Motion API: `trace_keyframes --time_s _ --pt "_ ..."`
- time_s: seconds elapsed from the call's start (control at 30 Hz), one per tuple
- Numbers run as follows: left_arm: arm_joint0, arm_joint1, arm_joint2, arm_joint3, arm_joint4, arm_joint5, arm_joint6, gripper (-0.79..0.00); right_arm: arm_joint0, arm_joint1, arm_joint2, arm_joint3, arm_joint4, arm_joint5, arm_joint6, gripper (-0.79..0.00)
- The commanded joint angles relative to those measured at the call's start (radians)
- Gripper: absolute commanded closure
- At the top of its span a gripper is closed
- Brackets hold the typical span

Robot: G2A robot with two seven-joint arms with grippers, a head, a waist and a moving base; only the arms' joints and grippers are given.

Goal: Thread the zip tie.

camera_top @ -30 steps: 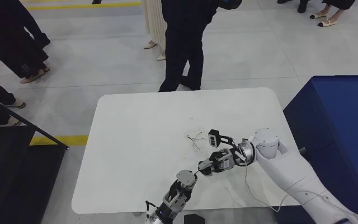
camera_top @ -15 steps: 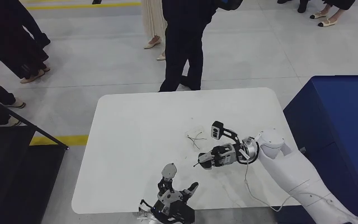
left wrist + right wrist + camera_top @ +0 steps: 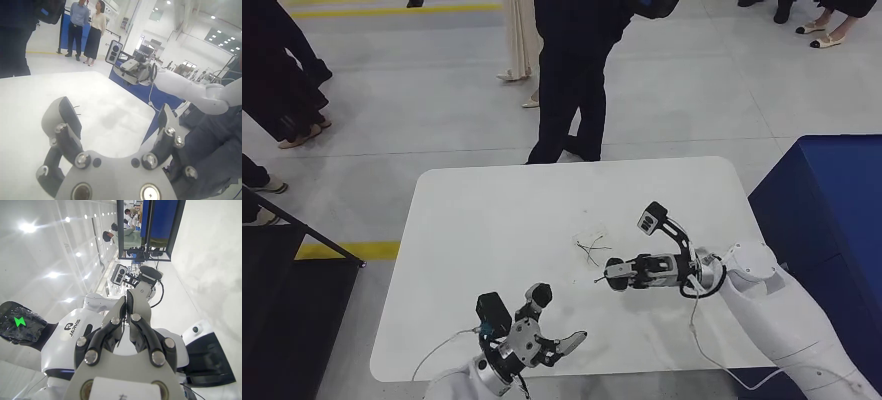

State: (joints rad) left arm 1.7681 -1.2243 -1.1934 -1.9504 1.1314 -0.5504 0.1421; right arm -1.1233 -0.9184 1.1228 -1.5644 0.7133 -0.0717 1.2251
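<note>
Two things are looking risky from here, in my judgement: the zip tie (image 3: 121, 335) is sitting in a thin pinch, so it may be swivelling or slipping as soon as its free end is touched, and the helping gripper is standing well apart from it, so a closing grab aimed at so slim a strip may be missing or knocking it sideways. The right gripper (image 3: 127, 302) is holding that tie with its fingers drawn narrow onto it, a short dark end sticking out sideways from between the pads. I cannot tell which end is the head. In the top view the right gripper (image 3: 611, 272) is hovering above the table (image 3: 492, 220), around its middle and somewhat toward the right edge. The left gripper (image 3: 556, 320) is hanging over the near edge with its fingers spread wide and nothing between them, and the wrist picture is showing the same left gripper (image 3: 117, 117) gaping over bare tabletop. The held tie is therefore lying beyond the left gripper, toward the table's middle. Some loose ties (image 3: 592, 245) are lying flat just beyond the right gripper, toward the far edge, and could be getting caught up in a low pass.
</note>
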Motion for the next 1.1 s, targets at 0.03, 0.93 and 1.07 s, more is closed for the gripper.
trace_keyframes --time_s 0.03,0.93,1.07 --pt "0.000 0.000 0.000 0.000 0.011 -0.001 0.000 -0.785 -0.005 -0.006 -0.011 -0.080 0.009 -0.044 0.006 0.000" --pt "0.000 0.000 0.000 0.000 0.011 -0.001 0.000 -0.785 0.211 -0.047 0.047 -0.588 0.224 0.046 -0.257 0.000" --pt "0.000 0.000 0.000 0.000 0.011 -0.001 0.000 -0.785 0.211 -0.047 0.047 -0.588 0.224 0.046 -0.257 0.000"
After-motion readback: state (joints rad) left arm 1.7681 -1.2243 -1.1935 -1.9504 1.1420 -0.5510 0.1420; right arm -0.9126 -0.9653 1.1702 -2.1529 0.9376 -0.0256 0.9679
